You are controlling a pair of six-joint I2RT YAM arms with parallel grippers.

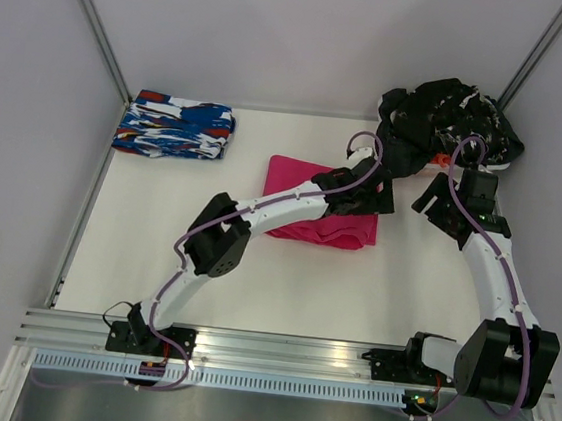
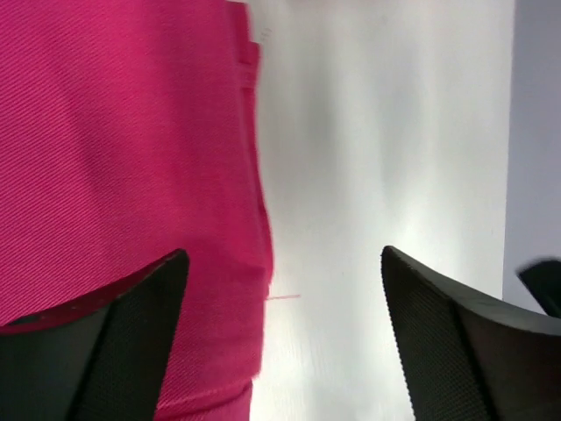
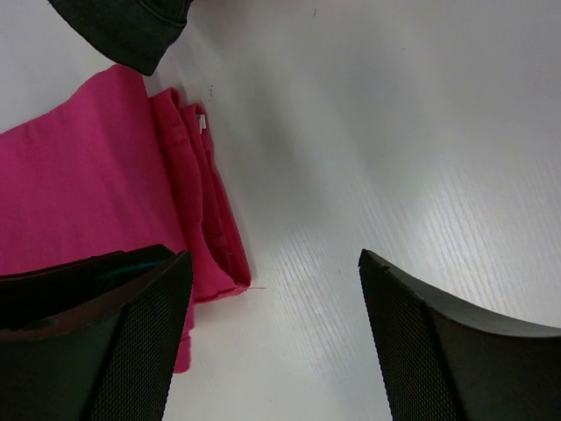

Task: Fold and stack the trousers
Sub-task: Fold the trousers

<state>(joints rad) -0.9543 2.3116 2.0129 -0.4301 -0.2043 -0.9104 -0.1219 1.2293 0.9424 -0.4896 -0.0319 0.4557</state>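
Observation:
The magenta-pink trousers (image 1: 313,212) lie folded into a flat rectangle at the middle of the white table (image 1: 157,238). My left arm reaches across them, and my left gripper (image 1: 381,195) is at their right edge. In the left wrist view the left gripper (image 2: 285,351) is open and empty, with one finger over the trousers (image 2: 123,149) and the other over bare table. My right gripper (image 1: 431,200) hovers just right of the trousers. In the right wrist view the right gripper (image 3: 273,342) is open and empty, with the trousers' folded edge (image 3: 96,193) to its left.
A heap of black clothes with white flecks (image 1: 451,123) lies at the back right corner, close behind both grippers. A blue, white and red patterned garment (image 1: 174,127) lies folded at the back left. White walls enclose the table. A dark shape (image 3: 131,31) shows at the top left of the right wrist view.

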